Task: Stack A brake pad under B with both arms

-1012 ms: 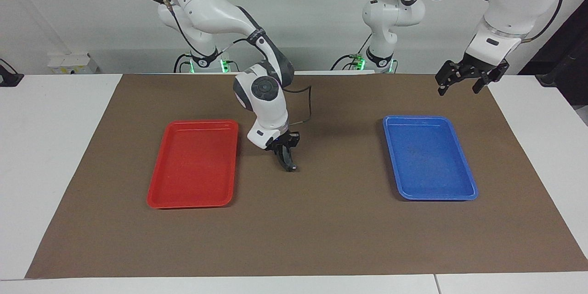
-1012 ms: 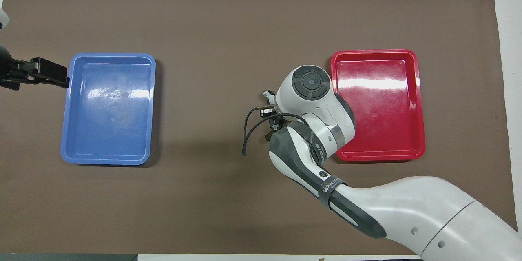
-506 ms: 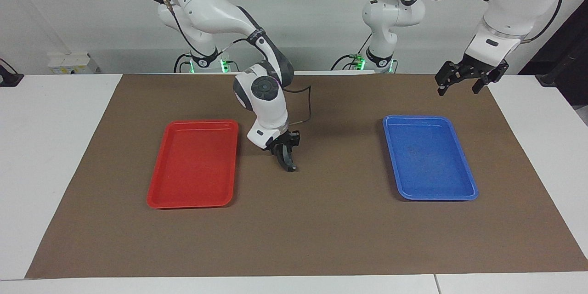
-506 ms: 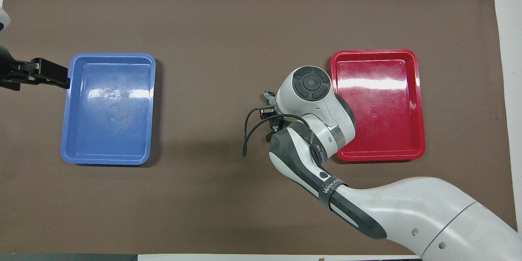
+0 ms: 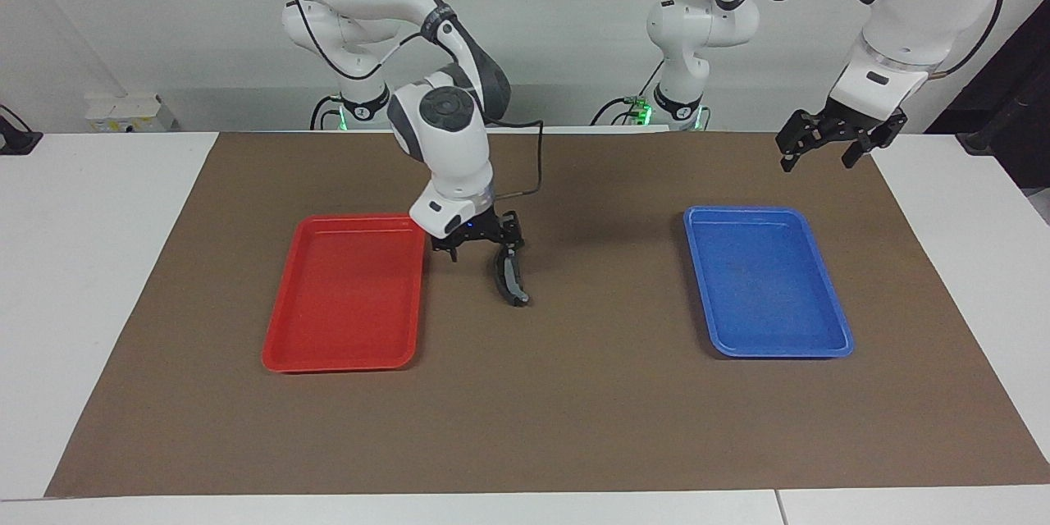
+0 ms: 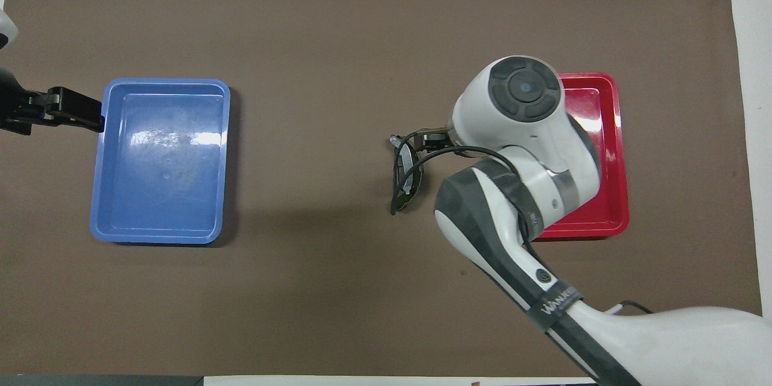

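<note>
Lying on the mat, B (image 5: 510, 277) sits well below the released right tool (image 5: 478, 244).

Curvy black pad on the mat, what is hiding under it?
Only brown mat shows around the curved pad. Anything beneath it is covered, so whether another pad lies there cannot be told.

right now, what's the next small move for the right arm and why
Probably move the right hand aside. It is open and holds nothing, while the curved pad B lies on the mat beside the red tray, with the fingers well above it; a sideways move would clear it. The left hand waits near the blue tray.
</note>
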